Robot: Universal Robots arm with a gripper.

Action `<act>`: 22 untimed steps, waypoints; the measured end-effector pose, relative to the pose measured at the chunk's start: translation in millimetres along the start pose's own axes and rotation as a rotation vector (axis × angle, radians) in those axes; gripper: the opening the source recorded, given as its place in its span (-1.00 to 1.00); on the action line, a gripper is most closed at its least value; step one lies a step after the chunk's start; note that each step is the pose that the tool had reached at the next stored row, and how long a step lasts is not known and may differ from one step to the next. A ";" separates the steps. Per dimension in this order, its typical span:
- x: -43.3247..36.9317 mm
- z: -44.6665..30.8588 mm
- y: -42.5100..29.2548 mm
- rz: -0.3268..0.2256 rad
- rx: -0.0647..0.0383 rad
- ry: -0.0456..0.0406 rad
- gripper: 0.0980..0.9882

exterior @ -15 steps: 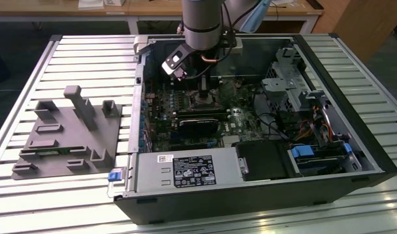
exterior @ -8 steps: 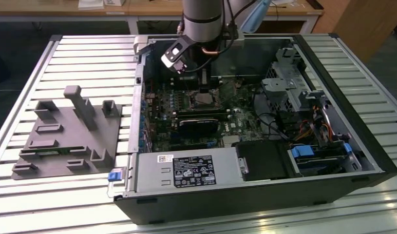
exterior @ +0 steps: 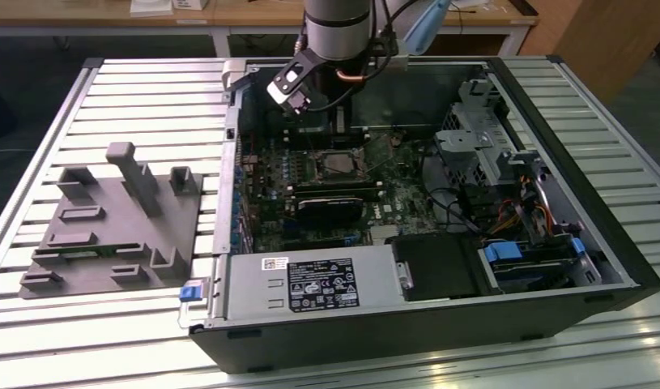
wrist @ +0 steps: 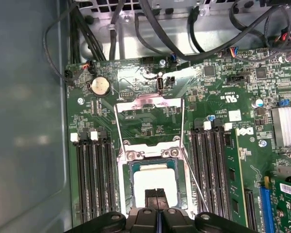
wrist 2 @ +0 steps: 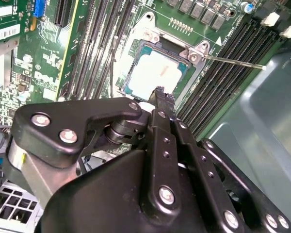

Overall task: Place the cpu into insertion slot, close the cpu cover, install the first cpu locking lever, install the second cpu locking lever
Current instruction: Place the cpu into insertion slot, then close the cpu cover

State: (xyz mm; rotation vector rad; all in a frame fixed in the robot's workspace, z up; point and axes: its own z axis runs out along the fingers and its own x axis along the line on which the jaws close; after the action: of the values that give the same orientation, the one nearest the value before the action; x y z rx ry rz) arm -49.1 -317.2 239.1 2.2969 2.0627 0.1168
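Above the insertion slot, the end effector partly hides the cpu.

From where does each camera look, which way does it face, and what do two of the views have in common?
Exterior view: set apart, high, looking down into the open computer case; the arm shows.
First wrist view: on the arm, facing the motherboard along the gripper; its tips show.
Second wrist view: on the arm, slanted toward the motherboard; the gripper's black body shows.
Shared: both wrist views show the cpu in the insertion slot, at the gripper's tips.
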 end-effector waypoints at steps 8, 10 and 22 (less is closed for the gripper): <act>0.0 -2.1 0.2 0.000 0.000 -0.0004 -0.98; 0.0 -2.2 0.2 0.000 0.000 -0.0003 -0.98; 0.3 -16.2 1.4 0.000 0.000 -0.0003 -0.98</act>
State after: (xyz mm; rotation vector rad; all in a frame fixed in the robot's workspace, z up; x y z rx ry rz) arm -49.1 -317.2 255.3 2.2968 2.0625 0.1165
